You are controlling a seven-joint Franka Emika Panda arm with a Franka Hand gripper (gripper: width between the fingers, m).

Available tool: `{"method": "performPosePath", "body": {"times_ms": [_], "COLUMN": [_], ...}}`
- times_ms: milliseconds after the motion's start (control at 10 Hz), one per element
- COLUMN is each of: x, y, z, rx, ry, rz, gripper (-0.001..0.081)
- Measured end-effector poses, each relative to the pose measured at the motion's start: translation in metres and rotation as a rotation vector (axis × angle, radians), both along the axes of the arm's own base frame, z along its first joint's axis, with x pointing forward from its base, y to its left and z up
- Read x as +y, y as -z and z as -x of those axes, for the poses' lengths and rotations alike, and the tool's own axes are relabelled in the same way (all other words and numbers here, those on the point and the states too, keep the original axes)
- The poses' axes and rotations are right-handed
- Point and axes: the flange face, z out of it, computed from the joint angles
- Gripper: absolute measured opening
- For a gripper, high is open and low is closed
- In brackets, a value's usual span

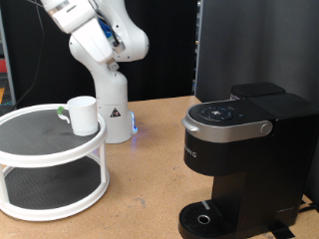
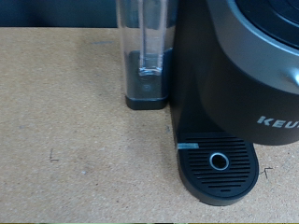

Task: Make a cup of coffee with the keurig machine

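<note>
The black Keurig machine (image 1: 244,159) stands at the exterior view's right, lid shut, with its silver-grey handle (image 1: 234,127) and round drip base (image 1: 204,219). The white mug (image 1: 82,115) sits on the top shelf of a white two-tier round stand (image 1: 50,164) at the left. The wrist view looks down on the machine's drip tray (image 2: 218,166), its clear water tank (image 2: 147,51) and the "KEU" lettering. The gripper's fingers do not show in either view; only the white arm (image 1: 100,35) shows at the top left.
The arm's white base (image 1: 113,115) stands behind the stand, with a small blue light beside it. A dark panel (image 1: 254,45) rises behind the machine. The wooden tabletop (image 2: 75,131) lies bare beside the drip tray.
</note>
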Motion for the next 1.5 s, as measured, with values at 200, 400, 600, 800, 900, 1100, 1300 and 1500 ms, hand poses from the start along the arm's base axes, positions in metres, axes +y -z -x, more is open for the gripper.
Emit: {"method": "performPosePath", "body": {"times_ms": [200, 400, 600, 800, 900, 1100, 1300, 1500], "x": [-0.004, -0.009, -0.027, -0.042, -0.042, -0.046, -0.055, -0.069], "y": [-0.003, 0.001, 0.003, -0.002, 0.000, 0.009, 0.019, 0.020], "z": [0.007, 0.013, 0.034, 0.052, 0.049, 0.043, 0.059, 0.084], "rx": [-0.005, 0.032, 0.093, 0.101, 0.096, 0.062, 0.071, 0.086], "ry": [0.002, -0.007, -0.021, -0.055, -0.037, 0.113, 0.178, 0.149], "rz": [-0.010, -0.014, -0.029, -0.075, -0.065, -0.056, -0.060, -0.075], "gripper": [0.0007, 0.0007, 0.0007, 0.0007, 0.0007, 0.0007, 0.0007, 0.0007]}}
